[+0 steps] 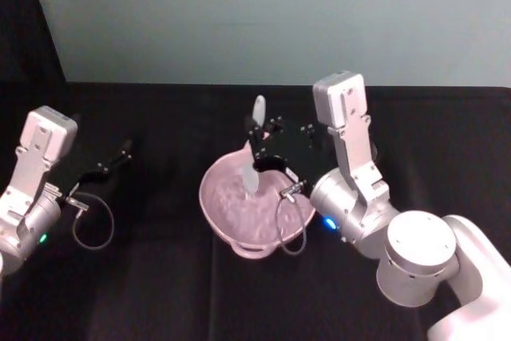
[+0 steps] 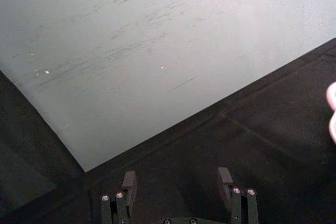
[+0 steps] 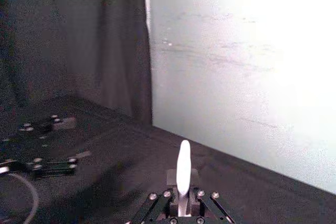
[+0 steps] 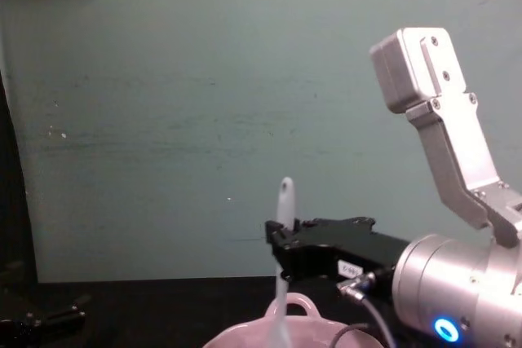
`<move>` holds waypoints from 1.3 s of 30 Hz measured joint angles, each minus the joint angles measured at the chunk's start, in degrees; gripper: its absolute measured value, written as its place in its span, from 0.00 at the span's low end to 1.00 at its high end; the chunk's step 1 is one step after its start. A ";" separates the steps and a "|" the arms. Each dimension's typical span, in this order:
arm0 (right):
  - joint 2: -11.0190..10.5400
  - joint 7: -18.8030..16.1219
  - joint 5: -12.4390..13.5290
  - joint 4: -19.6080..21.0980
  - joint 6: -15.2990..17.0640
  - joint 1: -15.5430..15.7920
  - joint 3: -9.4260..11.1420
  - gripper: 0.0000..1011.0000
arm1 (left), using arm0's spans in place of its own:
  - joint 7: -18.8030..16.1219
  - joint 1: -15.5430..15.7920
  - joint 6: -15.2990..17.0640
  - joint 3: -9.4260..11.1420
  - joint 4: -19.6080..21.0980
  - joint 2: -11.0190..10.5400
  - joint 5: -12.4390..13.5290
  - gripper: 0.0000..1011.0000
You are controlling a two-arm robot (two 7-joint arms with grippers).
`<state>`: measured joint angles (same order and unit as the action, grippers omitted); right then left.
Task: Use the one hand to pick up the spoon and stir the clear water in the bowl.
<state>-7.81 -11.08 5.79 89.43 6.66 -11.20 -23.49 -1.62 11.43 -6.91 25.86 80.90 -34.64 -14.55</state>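
Right gripper (image 1: pixel 257 144) is pinching the spoon (image 1: pixel 259 109) partway up its handle in the head view, jaws pressed onto it. It's hanging over the far side of the bowl (image 1: pixel 209 197), so the spoon is standing nearly upright with its lower end going down into the water. I'm guessing that high grip is keeping the fingers dry while the scoop end is doing the stirring. The water's looking rippled, and the bowl, pale pink and glossy, is sitting mid-table on the black cloth. Left gripper (image 1: pixel 120 153) is lying parked well off to the left. In the left wrist view its fingers (image 2: pixel 129 182) are sitting spread with nothing between them, and a sliver of pink is showing at the edge that I'm taking for the bowl (image 2: pixel 332 109). In the right wrist view the spoon (image 3: pixel 183 163) is poking its rounded whitish handle end up out of the right gripper (image 3: pixel 181 203). In the chest view the spoon (image 4: pixel 284 201) is looking thin and translucent, with what looks like a tiny hole near the top. It's running down past the right gripper (image 4: pixel 281 252) into the bowl (image 4: pixel 302 306), whose little loop handle is showing on the rim.
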 joint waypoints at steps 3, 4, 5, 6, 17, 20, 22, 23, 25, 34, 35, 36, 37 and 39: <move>-0.20 0.39 -1.14 -0.13 0.20 -0.48 0.73 0.11 | 0.00 0.00 0.00 0.00 0.00 0.00 0.00 1.00; -0.46 0.46 -1.60 0.11 0.61 -0.56 1.07 0.11 | 0.00 0.00 0.00 0.00 0.00 0.00 0.00 1.00; -0.63 0.46 -1.83 0.35 0.92 -0.56 1.24 0.11 | 0.00 0.00 0.00 0.00 0.00 0.00 0.00 1.00; -0.81 0.45 -2.03 0.63 1.24 -0.55 1.42 0.11 | 0.00 0.00 0.00 0.00 0.00 0.00 0.00 1.00; -4.34 -2.98 -1.96 9.19 5.95 4.06 2.95 0.11 | 0.00 0.00 0.00 0.00 0.00 0.00 0.00 1.00; -5.08 -4.21 -0.61 12.50 6.42 6.85 2.96 0.11 | 0.00 0.00 0.00 0.00 0.00 0.00 0.00 1.00; -5.18 -4.53 -0.06 13.41 6.26 7.81 2.81 0.11 | 0.00 0.00 0.00 0.00 0.00 0.00 0.00 1.00; -5.18 -4.80 0.45 14.15 5.81 8.61 2.51 0.11 | 0.00 0.00 0.00 0.00 0.00 0.00 0.00 1.00; -5.09 -5.00 0.89 14.54 5.26 9.16 2.20 0.11 | 0.00 0.00 0.00 0.00 0.00 0.00 0.00 1.00; -2.87 -4.71 1.73 12.57 2.06 8.53 -0.13 0.11 | 0.00 0.00 0.00 0.00 0.00 0.00 0.00 1.00; -2.27 -4.38 1.59 11.40 1.57 7.77 -0.47 0.11 | 0.00 0.00 0.00 0.00 0.00 0.00 0.00 1.00; -2.00 -4.21 1.50 10.84 1.40 7.42 -0.58 0.11 | 0.00 0.00 0.00 0.00 0.00 0.00 0.00 1.00; -1.44 -3.85 1.27 9.71 1.01 6.65 -0.76 0.11 | 0.00 0.00 0.00 0.00 0.00 0.00 0.00 1.00; -0.85 -3.46 0.96 8.36 0.72 5.79 -0.86 0.11 | 0.00 0.00 0.00 0.00 0.00 0.00 0.00 1.00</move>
<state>-8.66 -14.54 6.75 97.79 7.37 -5.41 -24.35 -1.62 11.43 -6.91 25.86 80.90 -34.65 -14.55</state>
